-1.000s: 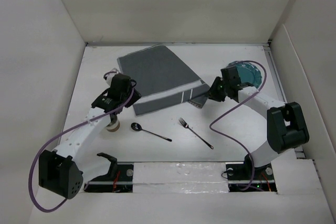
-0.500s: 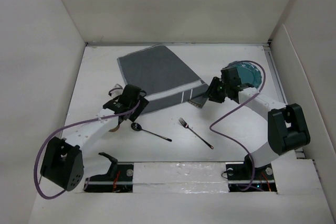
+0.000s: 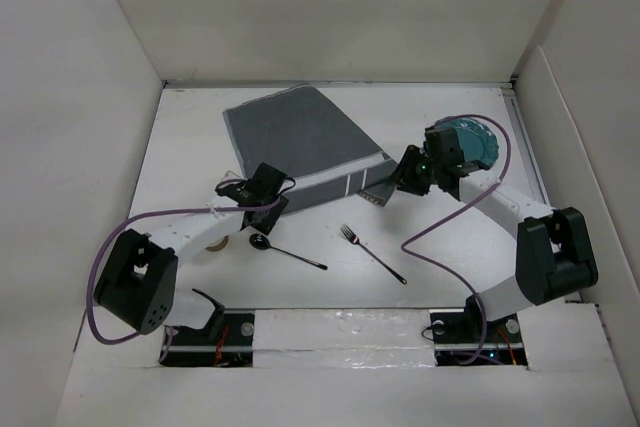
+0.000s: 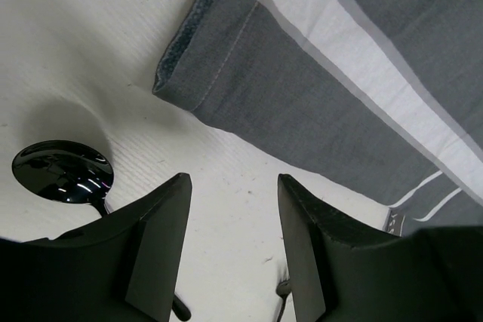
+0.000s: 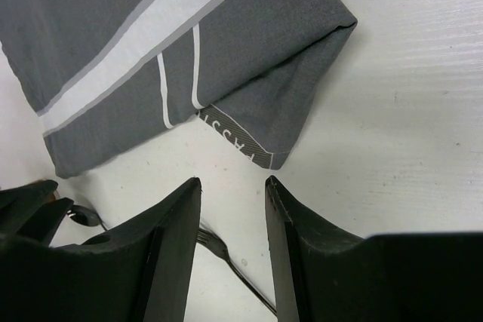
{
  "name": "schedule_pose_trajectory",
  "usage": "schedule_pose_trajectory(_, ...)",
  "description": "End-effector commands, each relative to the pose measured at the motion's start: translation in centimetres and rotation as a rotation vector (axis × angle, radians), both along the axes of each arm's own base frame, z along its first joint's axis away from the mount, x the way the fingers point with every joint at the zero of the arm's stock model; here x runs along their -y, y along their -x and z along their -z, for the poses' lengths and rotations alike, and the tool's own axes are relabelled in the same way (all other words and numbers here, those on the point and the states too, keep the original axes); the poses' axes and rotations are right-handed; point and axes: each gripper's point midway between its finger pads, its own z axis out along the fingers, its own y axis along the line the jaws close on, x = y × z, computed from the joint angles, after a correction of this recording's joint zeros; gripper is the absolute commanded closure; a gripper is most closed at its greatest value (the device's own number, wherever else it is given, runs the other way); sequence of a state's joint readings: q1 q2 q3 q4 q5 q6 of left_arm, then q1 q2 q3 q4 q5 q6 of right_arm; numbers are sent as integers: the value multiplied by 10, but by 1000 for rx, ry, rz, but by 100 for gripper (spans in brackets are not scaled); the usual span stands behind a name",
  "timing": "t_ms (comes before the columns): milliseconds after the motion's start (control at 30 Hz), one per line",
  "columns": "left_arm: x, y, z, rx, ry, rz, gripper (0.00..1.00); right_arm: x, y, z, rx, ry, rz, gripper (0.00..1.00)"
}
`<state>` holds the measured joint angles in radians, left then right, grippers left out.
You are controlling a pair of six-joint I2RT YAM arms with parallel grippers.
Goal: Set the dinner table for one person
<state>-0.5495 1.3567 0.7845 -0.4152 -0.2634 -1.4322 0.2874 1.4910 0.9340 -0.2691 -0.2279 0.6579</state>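
White walls (image 3: 90,97) boxed in the white bench (image 3: 180,137), which spread wide and carried everything. At its left the left claw (image 4: 232,186) hung with jaws apart and empty over the near-left corner of the dark grey striped placemat (image 3: 300,142), a black spoon (image 3: 285,250) lying just beside that corner. Further right lay a fork (image 3: 373,253), then the right claw (image 5: 232,186), likewise spread and holding nothing above the mat's folded near-right corner, with a teal plate (image 3: 480,145) close behind it.

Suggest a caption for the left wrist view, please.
Open left tool hovers near shiny black metal spoon and striped grey cloth placemat.
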Motion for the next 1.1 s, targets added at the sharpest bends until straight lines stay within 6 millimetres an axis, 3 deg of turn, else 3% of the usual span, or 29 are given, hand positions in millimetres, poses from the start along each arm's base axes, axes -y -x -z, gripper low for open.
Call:
schedule_pose_trajectory(0,-15,5,11,-26,-28,-114,54,-1,-2,-11,38,-31,-25,55)
schedule_pose_trajectory(433,-25,-2,37,-86,-95,-153,55,1,1,-12,36,-36,-34,55)
schedule_pose_trajectory(600,-30,-7,32,-65,-129,-162,54,8,4,-14,32,-44,-19,56)
schedule_pose_trajectory(800,-24,-15,31,-49,-115,-153,54,12,18,5,-11,-53,-13,57)
schedule_pose_trajectory(900,-25,-15,34,-56,-128,-149,62,14,19,15,-32,-60,-2,58)
schedule_pose_trajectory(1000,-28,-23,26,-15,-137,-130,86,14,21,29,-58,-56,-4,59)
schedule_pose_trajectory(1067,-29,-27,24,0,-133,-129,92,13,19,32,-58,-59,-2,58)
